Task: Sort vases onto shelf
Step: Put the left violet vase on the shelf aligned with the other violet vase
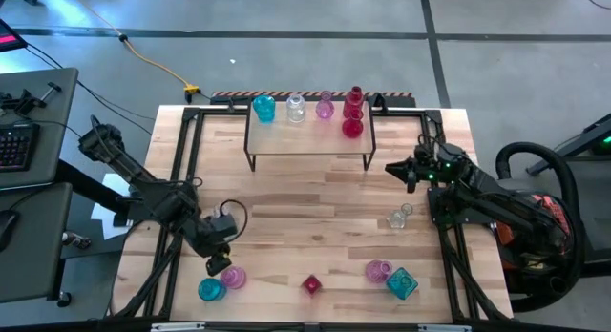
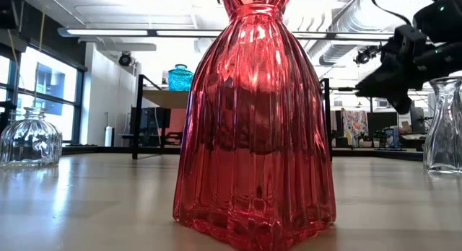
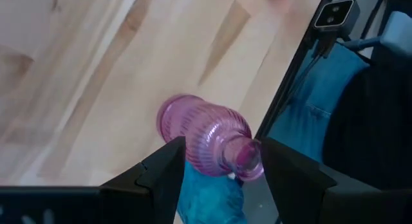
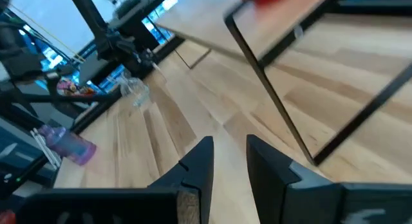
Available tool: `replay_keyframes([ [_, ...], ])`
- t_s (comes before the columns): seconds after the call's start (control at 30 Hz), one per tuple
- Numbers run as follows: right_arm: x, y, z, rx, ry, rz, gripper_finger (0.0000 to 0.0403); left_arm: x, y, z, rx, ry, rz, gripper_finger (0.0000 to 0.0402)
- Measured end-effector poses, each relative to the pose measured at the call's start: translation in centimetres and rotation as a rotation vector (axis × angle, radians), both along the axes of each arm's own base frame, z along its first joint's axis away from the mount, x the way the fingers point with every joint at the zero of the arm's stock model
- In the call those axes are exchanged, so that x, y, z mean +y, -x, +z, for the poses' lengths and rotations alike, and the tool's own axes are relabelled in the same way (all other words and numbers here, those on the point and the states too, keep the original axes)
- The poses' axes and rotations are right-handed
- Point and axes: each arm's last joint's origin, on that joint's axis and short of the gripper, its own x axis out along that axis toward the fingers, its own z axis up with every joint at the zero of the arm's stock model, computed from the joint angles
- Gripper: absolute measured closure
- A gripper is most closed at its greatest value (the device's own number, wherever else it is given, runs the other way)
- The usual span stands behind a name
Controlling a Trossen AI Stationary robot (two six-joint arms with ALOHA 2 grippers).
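Left wrist view: pink vase sitting beyond part-open left claw fingers, near desk front-left corner. Right claw narrow, holding nothing, beside shelf. No readable writing.

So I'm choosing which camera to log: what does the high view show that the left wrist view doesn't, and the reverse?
Only the high view shows the shelf carrying a teal, a clear, a pink and red vases, plus the right gripper empty beside it. Only the left wrist view shows the left gripper open, its fingers still short of the pink vase, not clamped. Both show that pink vase, a teal vase next to it, and the wooden table.
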Motion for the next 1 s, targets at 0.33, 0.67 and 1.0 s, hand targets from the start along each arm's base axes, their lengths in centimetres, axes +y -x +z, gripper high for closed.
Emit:
replay_keyframes([
  [0.33, -0.1, -0.1, -1.2, 0.040, 0.051, 0.017, 0.0329, -1.4, 0.4, -0.6, 0.050, 0.022, 0.038, 0.0209],
  [0.67, -0.3, 0.0, -1.2, 0.073, 0.111, -0.056, 0.0329, -2.7, -0.3, -2.2, 0.103, 0.003, 0.029, 0.0209],
  [1.0, -0.3, 0.0, -1.2, 0.063, 0.061, -0.090, 0.0329, -3.1, -0.8, -3.1, 0.124, -0.022, 0.024, 0.0209],
])
